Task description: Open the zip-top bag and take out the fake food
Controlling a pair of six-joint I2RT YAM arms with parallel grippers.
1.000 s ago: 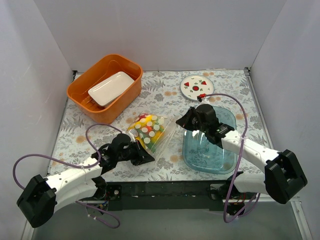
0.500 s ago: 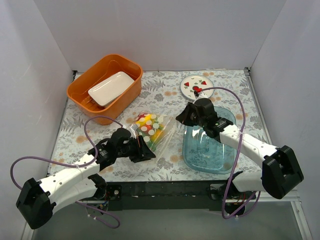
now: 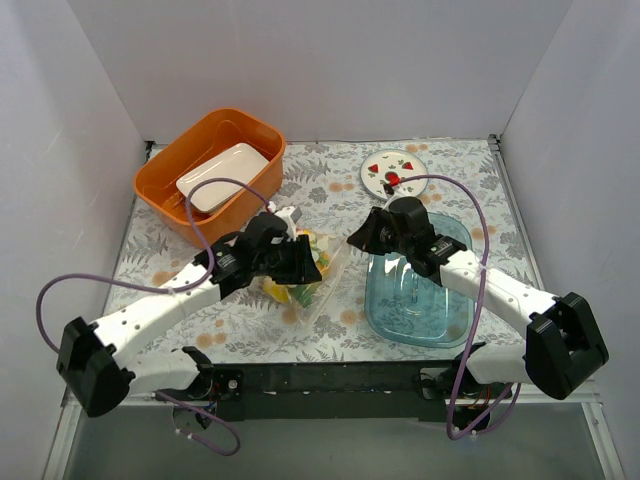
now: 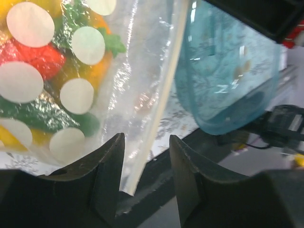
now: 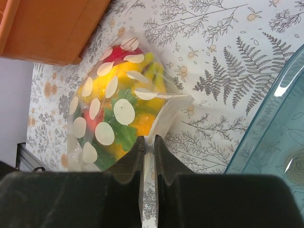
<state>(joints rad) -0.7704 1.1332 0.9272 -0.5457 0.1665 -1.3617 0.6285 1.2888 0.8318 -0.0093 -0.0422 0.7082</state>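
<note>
Black right gripper point(image 5: 148, 142) pinched on bag's point(image 5: 118, 109) flat edge strip; left gripper point(image 4: 145, 142) parted short of it. Bag clear, crinkly, white-dotted, on floral mat point(image 5: 213, 57) beside blue tray point(image 5: 275, 118), glossy rounded food point(image 4: 40, 59) inside.

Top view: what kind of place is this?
Probably a robot lab booth: bare white walls box in a floral-cloth table, with a left arm and right arm bolted at its near edge.

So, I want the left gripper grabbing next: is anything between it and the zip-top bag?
Nothing visible. The zip-top bag runs its clear edge beyond the open fingers of the left gripper, and the right gripper pinches it.
</note>
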